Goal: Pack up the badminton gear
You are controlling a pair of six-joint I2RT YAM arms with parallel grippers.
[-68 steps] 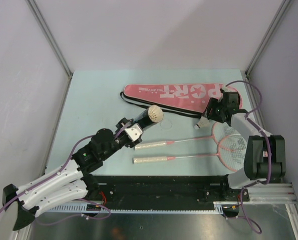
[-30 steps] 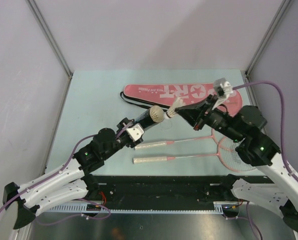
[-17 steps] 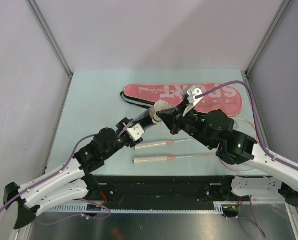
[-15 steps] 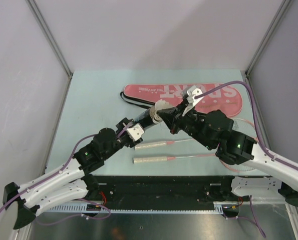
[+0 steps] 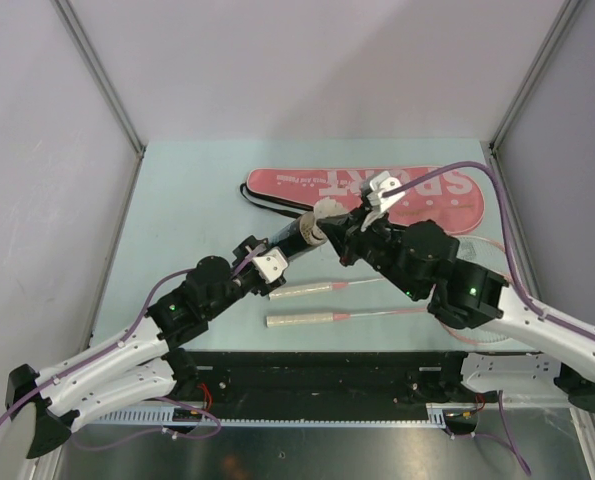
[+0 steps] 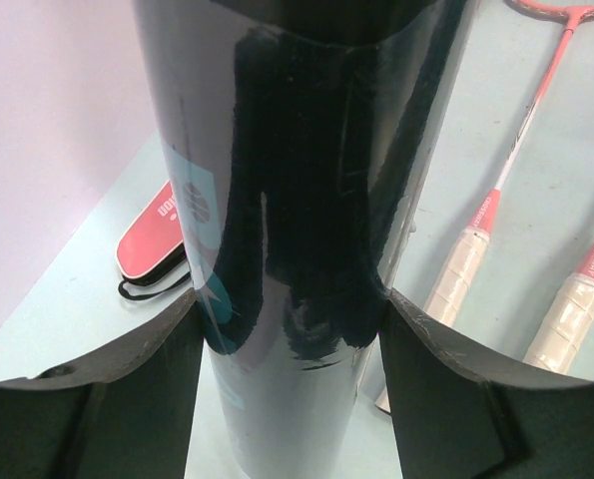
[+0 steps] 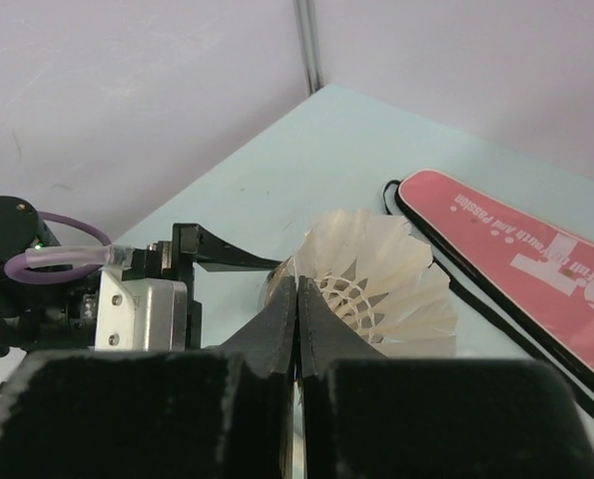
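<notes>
Insertion of a shuttlecock (image 5: 324,213) into the black tube (image 5: 289,238) looked to be the step in hand. The left hand (image 5: 265,258) was clamped around the tube's lower part, a jaw pressed to either side of it in the left wrist view, and held it off the worktop (image 5: 197,200), tilted with its open mouth up and towards the right arm. The right hand (image 5: 339,230) had its fingers (image 7: 277,329) drawn almost together, apparently nipping the edge of the feather skirt, which fanned open towards the right wrist camera with the cork end pointing away at the tube mouth. The shuttlecock sat right at that mouth; how far in it had gone could not be told. To do this well, the right hand should push along the tube's own axis, cork first, so the feathers fold evenly instead of snagging on the rim, and the left hand should stay firm so the tube does not swing aside. The pinch should open only once the skirt is gripped by the tube wall, as an early release would likely let the shuttlecock drop. The two rackets (image 5: 307,305) lay side by side on the worktop near the arm bases, and the pink bag (image 5: 297,185) lay flat beyond them, neither yet packed.
</notes>
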